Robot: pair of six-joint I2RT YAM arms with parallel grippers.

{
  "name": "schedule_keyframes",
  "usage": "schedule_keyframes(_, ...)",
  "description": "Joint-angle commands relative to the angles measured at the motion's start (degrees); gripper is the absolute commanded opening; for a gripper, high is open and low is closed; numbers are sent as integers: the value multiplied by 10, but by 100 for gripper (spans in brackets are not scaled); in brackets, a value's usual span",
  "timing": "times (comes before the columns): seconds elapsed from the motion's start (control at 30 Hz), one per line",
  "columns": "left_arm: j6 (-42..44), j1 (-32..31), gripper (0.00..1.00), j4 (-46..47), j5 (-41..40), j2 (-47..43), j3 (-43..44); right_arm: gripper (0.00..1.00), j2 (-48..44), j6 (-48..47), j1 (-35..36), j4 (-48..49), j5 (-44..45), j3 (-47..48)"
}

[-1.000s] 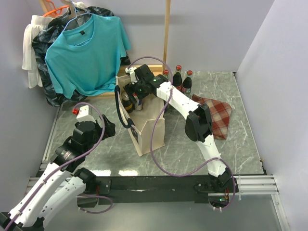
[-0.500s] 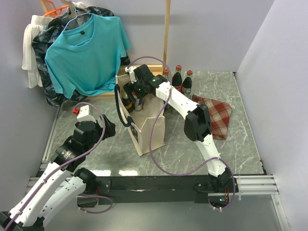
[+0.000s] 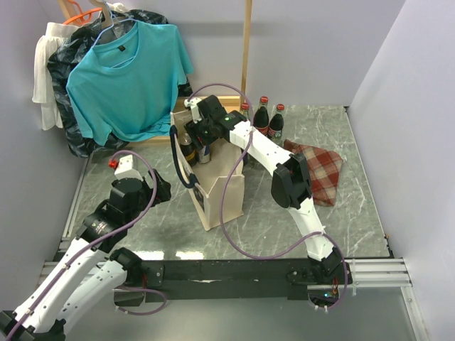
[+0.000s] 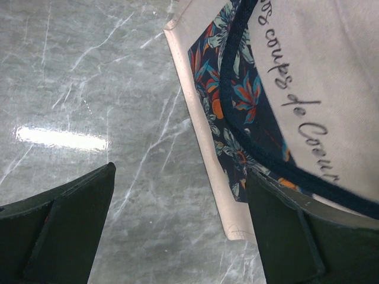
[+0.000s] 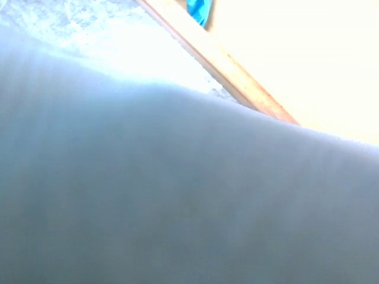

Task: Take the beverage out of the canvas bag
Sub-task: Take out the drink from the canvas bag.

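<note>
Resting on the marble table [image 3: 355, 142], upright and open-mouthed: canvas bag [image 3: 217, 195]. Lying flat to the right of the bag: plaid cloth [image 3: 323, 170]. Hovering just left of the bag, spread wide, empty: left gripper [image 4: 177, 201]. Poised at the bag's mouth: right gripper [image 3: 199, 138], partly open, closing or not impossible to tell. Sitting inside the bag: beverage [image 3: 187, 148], a dark bottle. Standing to the right of the bag: three red-capped bottles [image 3: 264, 117].

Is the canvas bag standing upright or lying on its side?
Upright. The canvas bag stands on its base, mouth facing up, with a bottle visible inside.
</note>
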Motion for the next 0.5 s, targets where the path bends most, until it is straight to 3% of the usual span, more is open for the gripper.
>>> schedule_keyframes(0.0, -2, -4, 96, 6, -10, -1, 25, 61, 7, -7, -9, -6, 7, 5)
schedule_keyframes(0.07, -1, -4, 96, 7, -10, -2, 24, 52, 2, -7, -8, -6, 8, 0)
schedule_keyframes(0.13, -1, -4, 96, 7, -10, -2, 25, 49, 2, -9, -8, -7, 6, -4)
schedule_keyframes(0.17, -1, -4, 96, 7, -9, -3, 24, 40, 1, -8, -8, -8, 5, -4)
schedule_keyframes(0.23, -1, -5, 96, 7, -9, -4, 25, 36, 0, -9, -9, -13, 4, -5)
schedule_keyframes(0.47, -2, -6, 96, 6, -11, -5, 25, 4, -13, -10, -9, -15, 16, -12)
